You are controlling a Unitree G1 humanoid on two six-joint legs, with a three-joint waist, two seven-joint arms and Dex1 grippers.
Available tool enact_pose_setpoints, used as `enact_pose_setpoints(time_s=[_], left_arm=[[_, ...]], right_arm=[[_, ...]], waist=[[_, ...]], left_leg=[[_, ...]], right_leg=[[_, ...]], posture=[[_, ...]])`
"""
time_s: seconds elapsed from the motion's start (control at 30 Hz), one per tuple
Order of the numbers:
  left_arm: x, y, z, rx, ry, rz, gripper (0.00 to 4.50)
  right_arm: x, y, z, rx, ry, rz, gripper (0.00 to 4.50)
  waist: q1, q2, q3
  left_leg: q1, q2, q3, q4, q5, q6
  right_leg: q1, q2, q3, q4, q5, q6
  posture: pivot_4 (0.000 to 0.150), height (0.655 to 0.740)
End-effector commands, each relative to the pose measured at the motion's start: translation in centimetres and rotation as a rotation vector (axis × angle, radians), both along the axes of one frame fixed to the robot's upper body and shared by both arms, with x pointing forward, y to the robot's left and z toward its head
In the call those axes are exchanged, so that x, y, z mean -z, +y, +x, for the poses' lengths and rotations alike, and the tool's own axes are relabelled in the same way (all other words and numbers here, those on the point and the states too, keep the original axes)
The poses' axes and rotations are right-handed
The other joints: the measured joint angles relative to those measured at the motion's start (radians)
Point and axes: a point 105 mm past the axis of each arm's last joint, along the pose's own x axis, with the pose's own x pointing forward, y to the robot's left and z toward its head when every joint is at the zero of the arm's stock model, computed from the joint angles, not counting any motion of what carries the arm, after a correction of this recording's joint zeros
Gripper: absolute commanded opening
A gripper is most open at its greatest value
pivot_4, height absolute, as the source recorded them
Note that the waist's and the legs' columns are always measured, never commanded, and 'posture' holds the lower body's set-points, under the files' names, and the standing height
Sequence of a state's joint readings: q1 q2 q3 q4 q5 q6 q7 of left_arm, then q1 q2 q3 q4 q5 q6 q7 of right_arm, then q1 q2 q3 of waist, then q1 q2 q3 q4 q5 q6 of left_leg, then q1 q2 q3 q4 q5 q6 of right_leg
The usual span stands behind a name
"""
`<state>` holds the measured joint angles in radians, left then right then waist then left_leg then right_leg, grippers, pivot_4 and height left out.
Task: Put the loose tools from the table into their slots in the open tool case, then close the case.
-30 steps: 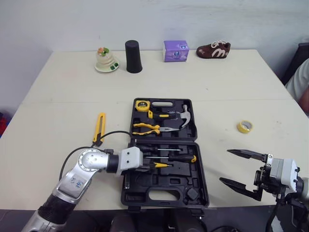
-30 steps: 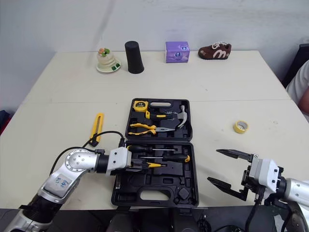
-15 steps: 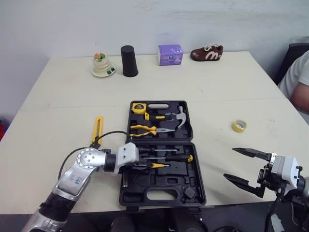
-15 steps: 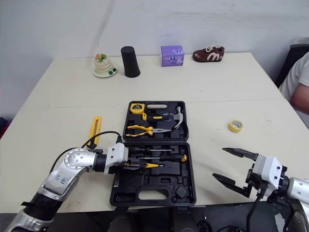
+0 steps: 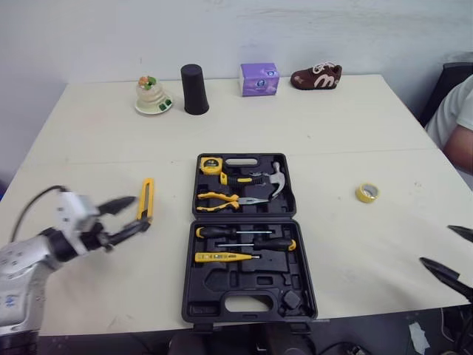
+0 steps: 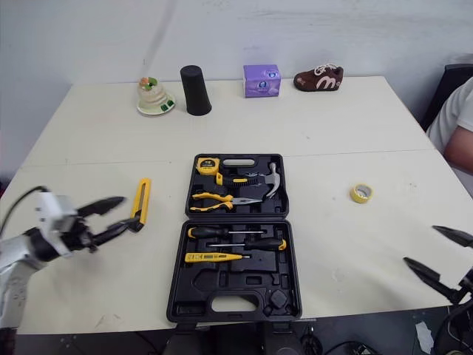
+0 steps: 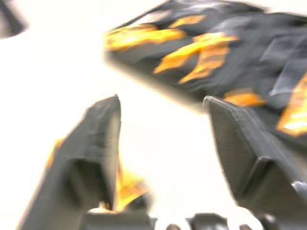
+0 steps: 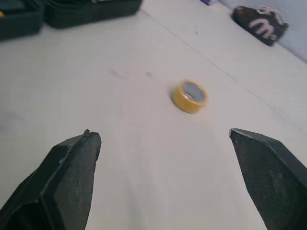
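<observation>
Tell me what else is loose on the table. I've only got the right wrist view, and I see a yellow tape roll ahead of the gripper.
Observer: One more tool: a long yellow tool lies on the table, left of the open tool case.
Operator: Where's the left gripper?
Observer: The left gripper is open, right by that tool's near end. I can't tell whether it touches.
Operator: Any room in the case?
Observer: Yes, the near half has empty recesses in front of the screwdrivers.
</observation>
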<state>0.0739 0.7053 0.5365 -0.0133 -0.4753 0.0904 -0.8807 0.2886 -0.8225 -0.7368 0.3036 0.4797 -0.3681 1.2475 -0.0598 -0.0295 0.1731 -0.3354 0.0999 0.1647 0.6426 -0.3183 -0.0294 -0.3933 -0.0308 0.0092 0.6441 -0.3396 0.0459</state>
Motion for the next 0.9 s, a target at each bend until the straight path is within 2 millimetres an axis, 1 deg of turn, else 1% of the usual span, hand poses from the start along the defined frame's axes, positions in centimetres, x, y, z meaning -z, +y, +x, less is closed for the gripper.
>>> enact_pose_setpoints(time_s=[0.03,0.1,0.13,0.2,0.23,0.27,0.3,0.37,0.43,0.5,0.6,0.77,0.83,0.9], left_arm=[[0.2,7.0,-1.5,-0.317,-0.025,-0.004,4.46],[0.3,10.3,-2.7,-0.483,-0.030,-0.022,4.46],[0.3,11.5,-3.3,-0.542,-0.028,-0.020,4.46],[0.3,13.1,-4.3,-0.619,-0.028,-0.028,4.46],[0.3,13.7,-4.8,-0.652,-0.022,-0.013,4.46],[0.3,14.2,-5.2,-0.680,-0.018,-0.006,4.46],[0.7,14.9,-6.0,-0.737,0.003,-0.002,4.46],[1.2,15.2,-6.7,-0.777,0.016,-0.038,4.46],[1.5,14.9,-6.8,-0.781,0.032,-0.043,4.46],[1.6,14.3,-6.6,-0.776,0.029,-0.048,4.46],[1.5,13.1,-5.9,-0.749,0.013,-0.073,4.46],[0.5,10.2,-4.3,-0.674,0.017,-0.099,4.46],[0.1,8.8,-3.5,-0.643,0.043,-0.106,4.46],[-1.2,6.4,-1.9,-0.570,0.023,-0.133,4.46]], right_arm=[[-0.5,-3.1,-0.3,0.158,-0.063,-0.024,4.50],[-0.1,-4.7,-0.8,0.248,-0.072,-0.016,4.50],[0.1,-5.4,-1.1,0.292,-0.077,-0.007,4.50],[0.6,-6.6,-1.9,0.355,-0.071,-0.003,4.50],[0.7,-7.0,-2.1,0.380,-0.071,-0.008,4.50],[0.8,-7.5,-2.3,0.410,-0.074,-0.016,4.50],[0.8,-8.7,-2.9,0.497,-0.083,-0.021,4.50],[1.2,-10.5,-3.7,0.632,-0.067,-0.014,4.50],[1.4,-10.6,-3.5,0.648,-0.059,-0.012,4.50],[1.0,-10.8,-2.5,0.667,-0.078,-0.003,4.50],[0.6,-9.9,-0.9,0.632,-0.099,-0.003,4.50],[-0.2,-6.8,1.7,0.478,-0.117,0.018,4.50],[-0.5,-4.6,2.7,0.372,-0.106,0.037,4.50],[-1.0,-1.2,4.0,0.216,-0.094,0.085,4.50]], waist=[[0.000,0.000,0.000],[0.000,-0.001,0.001],[-0.001,-0.002,0.001],[0.002,-0.003,0.002],[0.003,-0.003,0.002],[0.003,-0.003,0.002],[0.002,-0.003,0.002],[0.000,-0.003,0.002],[-0.002,-0.003,0.001],[-0.003,-0.003,0.001],[-0.016,-0.004,0.001],[-0.027,-0.004,0.001],[-0.027,-0.004,0.002],[-0.026,-0.004,0.002]], left_leg=[[0.000,0.000,0.000,0.000,0.000,0.000],[0.000,0.000,0.000,0.000,-0.001,-0.001],[0.000,0.000,0.000,0.000,-0.002,-0.001],[0.000,0.000,0.000,-0.003,-0.003,-0.001],[0.000,-0.001,0.000,-0.005,-0.003,-0.001],[0.000,-0.001,0.001,-0.006,-0.003,-0.001],[0.000,-0.002,0.001,-0.007,-0.003,-0.001],[0.000,-0.003,0.002,-0.010,-0.002,-0.001],[0.000,-0.003,0.002,-0.011,-0.002,-0.003],[0.000,-0.003,0.002,-0.012,-0.002,-0.004],[0.001,-0.003,0.002,-0.011,-0.004,-0.008],[0.001,-0.004,0.001,-0.012,-0.001,-0.011],[0.001,-0.004,0.002,-0.012,0.001,-0.013],[0.001,-0.003,0.002,-0.012,0.001,-0.013]], right_leg=[[0.000,0.000,0.000,0.000,0.000,0.000],[-0.001,-0.001,0.000,0.000,0.000,-0.001],[-0.001,-0.001,0.000,0.000,-0.001,-0.001],[-0.002,-0.002,-0.001,0.000,-0.002,-0.004],[-0.002,-0.003,-0.001,-0.001,-0.004,-0.007],[-0.002,-0.004,-0.001,-0.001,-0.004,-0.008],[-0.002,-0.005,-0.002,-0.001,-0.004,-0.008],[-0.003,-0.006,-0.001,-0.001,-0.004,-0.007],[-0.004,-0.006,-0.001,-0.001,-0.005,-0.006],[-0.004,-0.006,-0.002,-0.002,-0.005,-0.006],[-0.003,-0.006,-0.001,-0.001,-0.004,-0.003],[-0.002,-0.005,-0.001,-0.001,-0.002,0.000],[-0.003,-0.005,-0.001,-0.001,-0.002,0.001],[-0.003,-0.004,-0.001,-0.001,-0.001,0.001]], posture=[[0.150,0.7400],[0.150,0.7400],[0.150,0.7400],[0.150,0.7400],[0.150,0.7400],[0.150,0.7400],[0.150,0.7400],[0.150,0.7400],[0.150,0.7400],[0.150,0.7400],[0.150,0.7400],[0.150,0.7400],[0.150,0.7400],[0.150,0.7400]])
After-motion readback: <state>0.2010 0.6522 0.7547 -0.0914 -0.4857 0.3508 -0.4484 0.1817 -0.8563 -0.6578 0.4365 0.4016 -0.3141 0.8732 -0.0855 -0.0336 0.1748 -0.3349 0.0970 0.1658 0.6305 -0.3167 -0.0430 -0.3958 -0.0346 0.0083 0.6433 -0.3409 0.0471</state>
